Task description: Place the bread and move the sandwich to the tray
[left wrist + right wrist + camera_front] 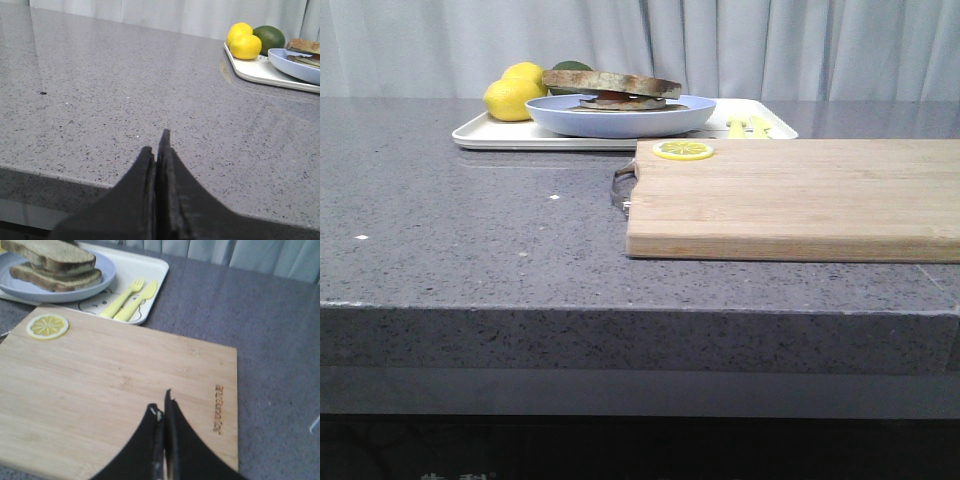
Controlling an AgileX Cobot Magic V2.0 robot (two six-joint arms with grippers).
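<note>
Bamboo cutting board lies below my right gripper; both it and my left gripper are pressed together, empty. Bread caps the sandwich, plated on the tray; bumping the tray could slide that slice off.

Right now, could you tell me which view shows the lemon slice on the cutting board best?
The right wrist view: the lemon slice lies flat near the board's corner, its whole round face and segments visible from above. The front view shows it edge-on, a thin yellow disc. The left wrist view does not show it.
</note>
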